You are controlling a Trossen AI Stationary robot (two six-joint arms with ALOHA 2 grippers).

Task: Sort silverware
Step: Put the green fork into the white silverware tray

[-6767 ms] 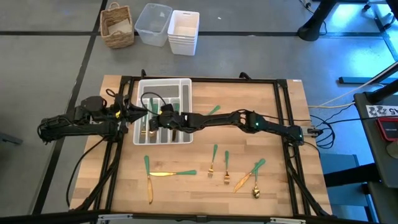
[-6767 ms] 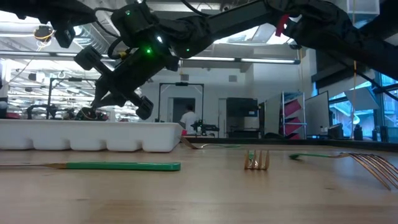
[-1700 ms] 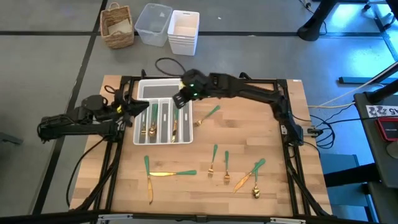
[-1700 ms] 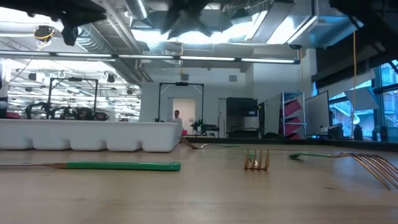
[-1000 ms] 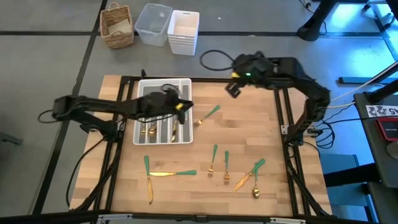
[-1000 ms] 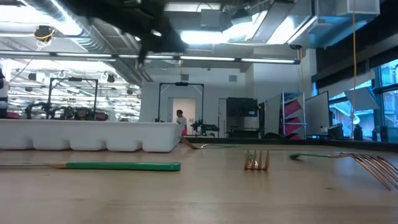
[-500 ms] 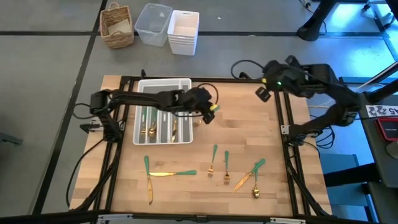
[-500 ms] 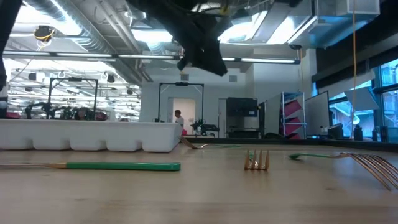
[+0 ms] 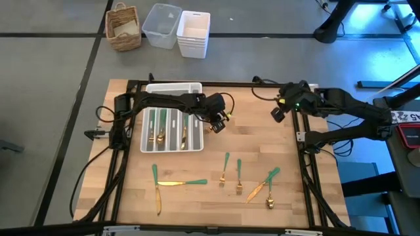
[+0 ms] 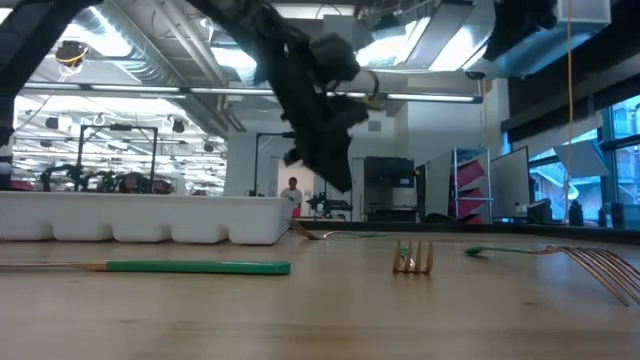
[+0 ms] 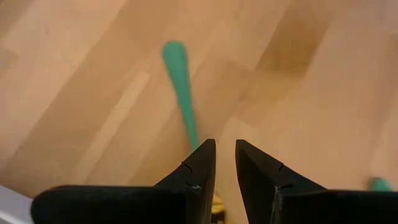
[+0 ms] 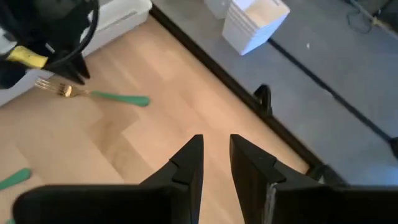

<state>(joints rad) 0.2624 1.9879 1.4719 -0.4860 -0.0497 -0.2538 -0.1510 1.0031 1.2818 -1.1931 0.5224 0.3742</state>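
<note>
I see the white compartmented tray (image 9: 194, 145) sitting on the wooden table (image 9: 262, 141), toward its far left part. On the grey floor beyond the table stand a wicker basket (image 9: 124, 27), a clear plastic bin (image 9: 162, 25) and a white stacked container (image 9: 193, 33), side by side. A person (image 10: 292, 195) stands far back in the room.

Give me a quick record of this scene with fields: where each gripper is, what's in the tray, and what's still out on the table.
left gripper: hanging over a green-handled fork just right of the tray, jaws slightly apart, holding nothing
right gripper: pulled back to the table's right rear edge, empty, jaws apart
tray: white tray at left rear, a few gold pieces in its slots
still out: knives at front left; forks and a spoon at front right
</note>
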